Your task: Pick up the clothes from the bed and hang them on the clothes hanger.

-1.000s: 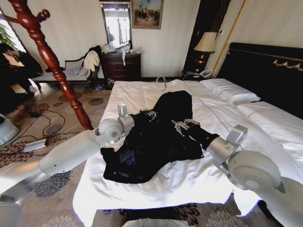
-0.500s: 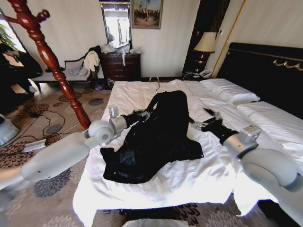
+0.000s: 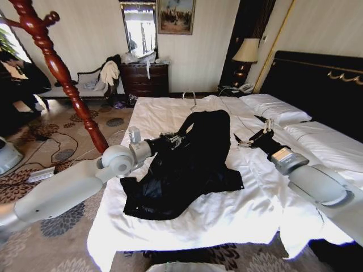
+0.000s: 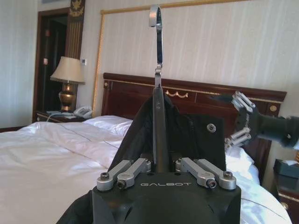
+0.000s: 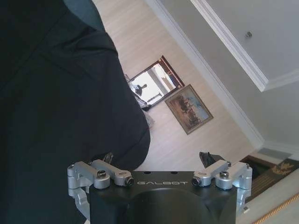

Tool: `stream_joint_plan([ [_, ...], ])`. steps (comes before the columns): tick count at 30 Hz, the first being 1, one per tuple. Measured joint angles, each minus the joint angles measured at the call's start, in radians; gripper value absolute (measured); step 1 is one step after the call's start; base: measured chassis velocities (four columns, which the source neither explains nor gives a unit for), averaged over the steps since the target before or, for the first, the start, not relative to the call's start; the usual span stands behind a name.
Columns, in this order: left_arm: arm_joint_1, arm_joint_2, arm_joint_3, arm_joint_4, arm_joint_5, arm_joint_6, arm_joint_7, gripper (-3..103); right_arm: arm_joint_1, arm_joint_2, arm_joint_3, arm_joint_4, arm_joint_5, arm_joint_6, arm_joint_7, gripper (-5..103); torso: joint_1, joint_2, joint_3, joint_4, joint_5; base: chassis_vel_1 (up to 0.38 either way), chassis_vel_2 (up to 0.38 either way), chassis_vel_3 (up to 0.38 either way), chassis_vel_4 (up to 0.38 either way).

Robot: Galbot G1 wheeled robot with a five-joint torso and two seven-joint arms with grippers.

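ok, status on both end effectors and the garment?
Left end effector shut on hanger inside black garment on bed. Right end effector open beside it. Nothing blocking.

Left pincer [image 3: 173,137] clamped shut, arm outstretched; right pincer [image 3: 253,134] spread wide, forearm raised.

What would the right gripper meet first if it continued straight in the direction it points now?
Probably the clothes. The right gripper is open above the bed and points toward the raised black fabric, which the left gripper holds by the clothes hanger. Depth is unclear; it might pass just above.
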Motion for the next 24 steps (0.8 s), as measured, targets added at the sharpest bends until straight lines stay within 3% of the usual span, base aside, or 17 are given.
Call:
stream_joint_plan([
  [24, -0.067, -0.026, 0.106, -0.053, -0.001, 0.021, 0.005, 16, -0.013, 0.014, -0.04, -0.054, -0.152, 0.053, -0.046, 100, 0.0, 0.0, 0.0, 0.0, 0.0002, 0.0, 0.0, 0.0, 0.0],
])
